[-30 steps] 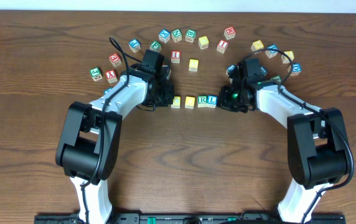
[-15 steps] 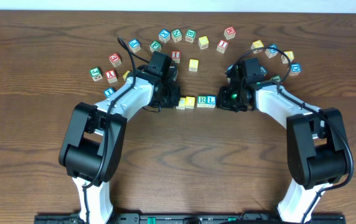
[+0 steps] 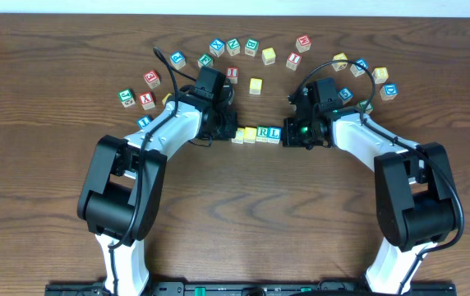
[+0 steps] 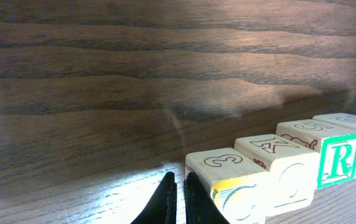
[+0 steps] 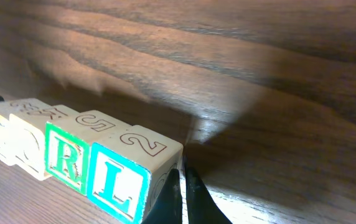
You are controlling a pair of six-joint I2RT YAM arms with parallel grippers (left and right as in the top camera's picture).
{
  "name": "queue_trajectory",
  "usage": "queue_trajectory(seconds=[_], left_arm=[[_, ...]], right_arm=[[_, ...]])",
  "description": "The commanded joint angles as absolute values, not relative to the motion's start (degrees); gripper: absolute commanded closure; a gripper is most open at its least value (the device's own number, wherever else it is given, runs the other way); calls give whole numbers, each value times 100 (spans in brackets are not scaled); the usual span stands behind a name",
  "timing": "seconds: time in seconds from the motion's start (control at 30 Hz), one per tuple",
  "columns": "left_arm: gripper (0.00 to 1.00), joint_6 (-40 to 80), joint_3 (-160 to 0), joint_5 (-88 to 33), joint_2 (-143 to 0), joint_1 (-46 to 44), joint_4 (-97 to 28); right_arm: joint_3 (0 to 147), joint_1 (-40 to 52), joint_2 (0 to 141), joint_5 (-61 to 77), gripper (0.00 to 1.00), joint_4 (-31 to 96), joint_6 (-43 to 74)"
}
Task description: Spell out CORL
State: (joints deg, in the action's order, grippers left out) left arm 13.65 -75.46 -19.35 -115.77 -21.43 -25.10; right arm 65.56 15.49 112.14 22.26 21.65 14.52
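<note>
Pinched closed and empty, the left gripper [image 4: 178, 194] and right gripper [image 5: 182, 191] are seen just beside the C cube [image 4: 228, 175] and L cube [image 5: 117, 180], the ends of the word laid at the middle of the table [image 3: 235, 214]; the O cube [image 4: 271, 155] and R cube [image 5: 66, 155] between could be buckled askew by any inward push.

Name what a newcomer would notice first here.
A tight row of four small wooden alphabet cubes sits mid-table, ending in the pale green-R cube and pale blue-L cube. The left gripper and right gripper, both shut, bracket its ends. Loose letter cubes arc along the far side.
</note>
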Motion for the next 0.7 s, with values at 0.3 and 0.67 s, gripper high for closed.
queue_trajectory(seconds=[0.3, 0.67], left_arm=[[93, 1577, -7522, -2012, -11585, -2233, -2613], [92, 1570, -7522, -1833, -11585, -2233, -2641]], right_arm=[[6764, 1726, 11360, 2217, 99, 2137, 1149], [6766, 1723, 11360, 2099, 99, 2099, 1288]])
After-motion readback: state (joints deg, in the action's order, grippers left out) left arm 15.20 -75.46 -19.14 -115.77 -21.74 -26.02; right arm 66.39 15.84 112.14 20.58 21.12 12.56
